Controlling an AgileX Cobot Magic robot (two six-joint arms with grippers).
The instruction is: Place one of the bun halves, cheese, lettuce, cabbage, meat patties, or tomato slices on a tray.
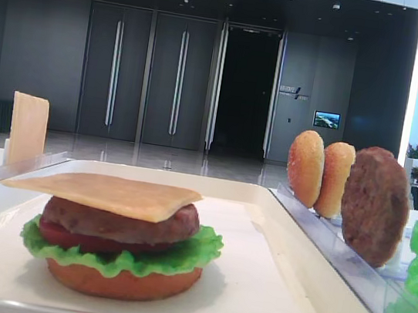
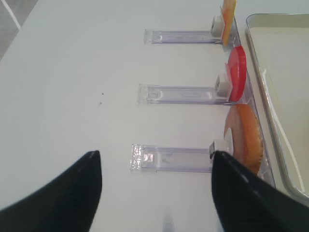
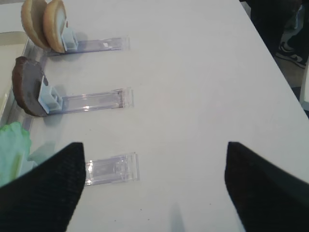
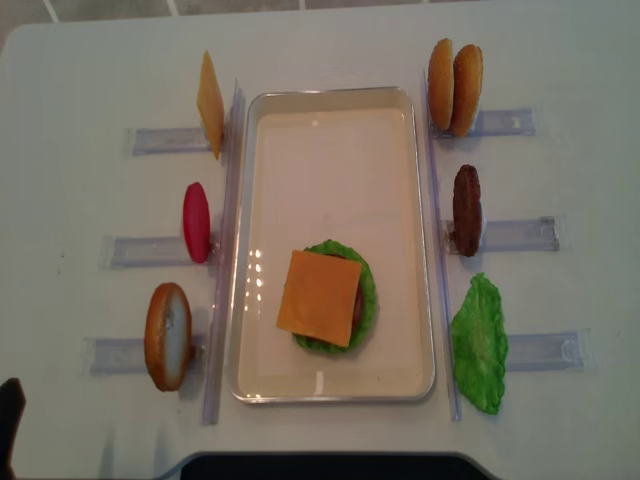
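On the white tray (image 4: 330, 170) stands a stack: bun half (image 1: 121, 280), lettuce (image 1: 121, 253), a red slice, meat patty (image 1: 118, 222), and a cheese slice (image 4: 319, 297) on top. Left of the tray, a cheese slice (image 4: 210, 104), a tomato slice (image 4: 196, 222) and a bun half (image 4: 167, 335) stand in racks. On the right are two bun halves (image 4: 455, 87), a patty (image 4: 466, 210) and lettuce (image 4: 480, 343). My left gripper (image 2: 155, 154) hovers open over the table beside the bun half (image 2: 244, 137). My right gripper (image 3: 154, 144) is open, holding nothing, right of the lettuce (image 3: 12, 150).
Clear plastic racks (image 4: 150, 140) stick out from both long sides of the tray. A dark tip (image 4: 10, 420) shows at the lower left corner of the overhead view. The table's right edge (image 3: 275, 53) runs close to the right arm.
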